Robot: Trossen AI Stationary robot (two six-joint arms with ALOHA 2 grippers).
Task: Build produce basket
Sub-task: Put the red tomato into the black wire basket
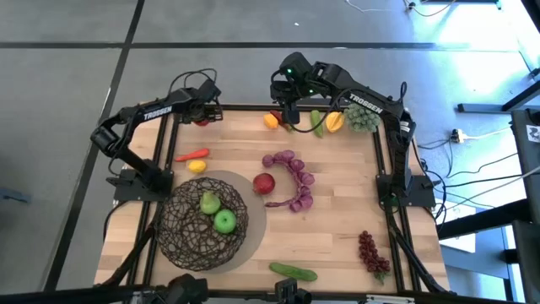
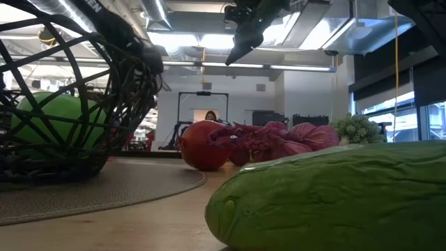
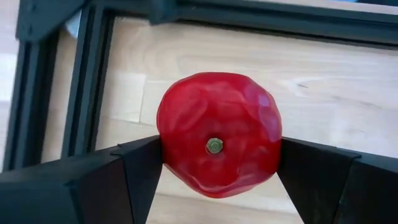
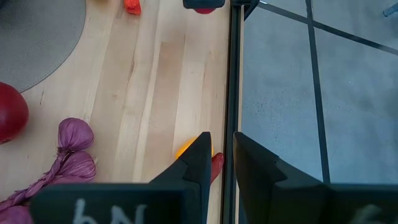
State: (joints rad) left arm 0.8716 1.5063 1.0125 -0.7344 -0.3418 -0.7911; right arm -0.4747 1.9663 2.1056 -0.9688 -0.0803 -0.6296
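The worktop (image 1: 337, 211) lay open midway along its right side. The basket (image 1: 202, 221) sat by the near-left corner. The left gripper (image 3: 214, 180) clamped a red apple (image 3: 217, 130) at the far-left corner. The right gripper (image 4: 217, 155) hovered over the far edge, fingers nearly together, holding nothing.

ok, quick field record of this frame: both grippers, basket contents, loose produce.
left gripper: far-left table corner, closed on red round apple
right gripper: far edge, raised, nearly shut, holds nothing visible
dark wire-mesh basket: near-left on flat grey round mat, holds green pear and green apple
loose: second red apple, purple string of garlic bulbs, red chili, dark-red grape bunch, green cucumber
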